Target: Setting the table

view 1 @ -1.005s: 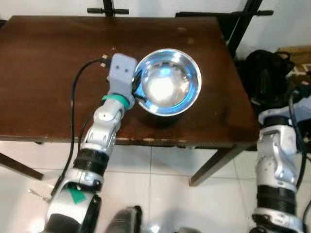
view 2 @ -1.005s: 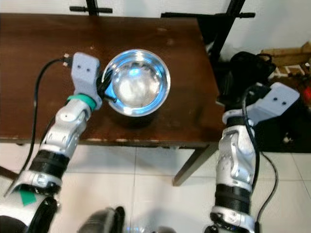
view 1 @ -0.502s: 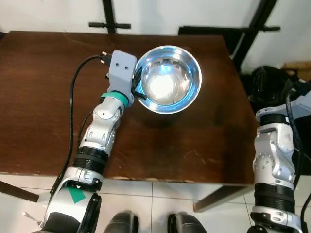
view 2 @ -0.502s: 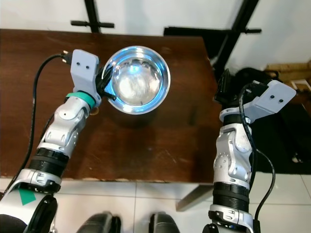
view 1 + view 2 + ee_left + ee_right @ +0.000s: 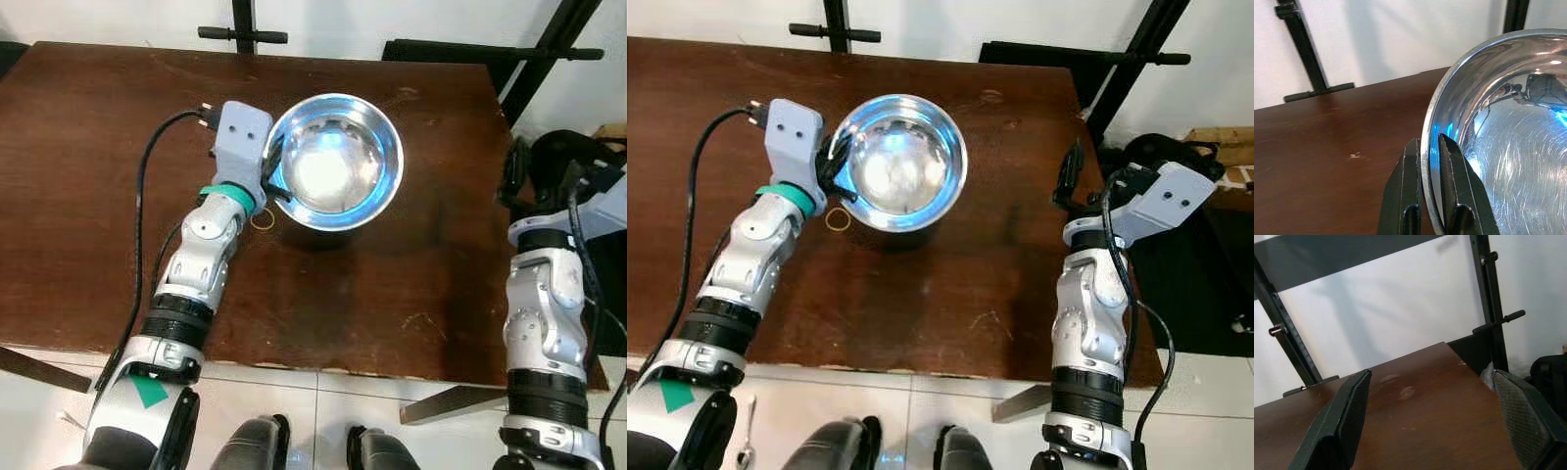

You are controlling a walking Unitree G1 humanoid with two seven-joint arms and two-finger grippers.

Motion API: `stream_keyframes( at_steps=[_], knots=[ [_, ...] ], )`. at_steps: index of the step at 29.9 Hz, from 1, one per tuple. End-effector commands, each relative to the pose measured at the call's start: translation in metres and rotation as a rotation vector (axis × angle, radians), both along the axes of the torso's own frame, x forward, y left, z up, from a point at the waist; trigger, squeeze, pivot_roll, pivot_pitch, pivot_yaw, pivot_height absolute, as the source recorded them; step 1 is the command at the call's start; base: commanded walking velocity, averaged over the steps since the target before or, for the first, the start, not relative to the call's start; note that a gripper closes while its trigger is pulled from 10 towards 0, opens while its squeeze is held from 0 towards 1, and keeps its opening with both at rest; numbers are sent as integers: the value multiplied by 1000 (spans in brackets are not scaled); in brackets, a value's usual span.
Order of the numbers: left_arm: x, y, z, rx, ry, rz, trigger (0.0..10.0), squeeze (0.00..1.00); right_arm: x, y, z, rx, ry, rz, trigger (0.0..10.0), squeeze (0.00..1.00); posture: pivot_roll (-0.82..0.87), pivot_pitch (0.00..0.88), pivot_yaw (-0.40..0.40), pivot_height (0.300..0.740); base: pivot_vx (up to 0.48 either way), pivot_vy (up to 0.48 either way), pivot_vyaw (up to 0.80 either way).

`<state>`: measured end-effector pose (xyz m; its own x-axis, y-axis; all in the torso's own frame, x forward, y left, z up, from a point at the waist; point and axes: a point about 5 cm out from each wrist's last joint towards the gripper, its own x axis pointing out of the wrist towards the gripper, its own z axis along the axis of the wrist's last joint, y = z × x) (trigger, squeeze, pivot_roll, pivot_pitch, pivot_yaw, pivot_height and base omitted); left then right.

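Bowl (image 5: 335, 162) of shiny silver metal sits near the far side of the brown wooden desk (image 5: 88, 196). It is round and deep, and light bounces off its inside in blue and white spots.

The left gripper (image 5: 1426, 186) holds the bowl by its edge. One black finger is on the outside of the rim and the other is on the inside, so the two fingers are pinched tight on the thin metal wall. The silver left arm (image 5: 201, 264) reaches up across the desk to get there, and a black cable (image 5: 145, 206) loops along beside it.

A small ring, like a rubber band (image 5: 262, 219), lies flat on the desk just beside the bowl and the left wrist.

The right gripper (image 5: 1435, 426) is up over the right side of the desk, well apart from the bowl. Its two black fingers (image 5: 1342, 421) are spread wide with nothing between them. The right arm (image 5: 1092, 323) stands by the desk's right edge.

Black metal stands (image 5: 836, 24) are behind the desk, against a white wall. The floor (image 5: 323, 416) under the desk is made of pale tiles.
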<state>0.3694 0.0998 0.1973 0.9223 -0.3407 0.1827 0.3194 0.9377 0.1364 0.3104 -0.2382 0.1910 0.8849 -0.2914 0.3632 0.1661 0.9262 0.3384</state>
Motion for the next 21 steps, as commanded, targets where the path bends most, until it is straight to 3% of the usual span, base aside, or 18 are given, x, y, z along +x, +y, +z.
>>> stream_keyframes(
  at_steps=[1, 8, 13, 16, 21],
  knots=[
    [-1, 0, 2, -32, 5, -14, 10000, 0, -2, -3, -4, -2, 13, -22, 10000, 0, 80, 9, 67, 740, 0, 0, 0],
    [3, 2, -6, -52, 130, -72, 10000, 0, -2, -2, 3, -115, 16, -34, 10000, 0, 84, 18, 66, 740, 0, 0, 0],
    [10, 6, -3, -31, 143, -83, 10000, 0, 1, -2, 11, -144, -3, -31, 10000, 0, 90, 34, 62, 740, 0, 0, 0],
    [25, 11, 6, -60, 169, -48, 10000, 0, 4, 4, 24, -166, -40, -11, 10000, 0, 92, 77, 57, 740, 0, 0, 0],
    [33, 10, 9, -73, 214, -44, 10000, 0, 7, 9, 34, -176, -69, 3, 10000, 0, 87, 108, 54, 740, 0, 0, 0]
  ],
)
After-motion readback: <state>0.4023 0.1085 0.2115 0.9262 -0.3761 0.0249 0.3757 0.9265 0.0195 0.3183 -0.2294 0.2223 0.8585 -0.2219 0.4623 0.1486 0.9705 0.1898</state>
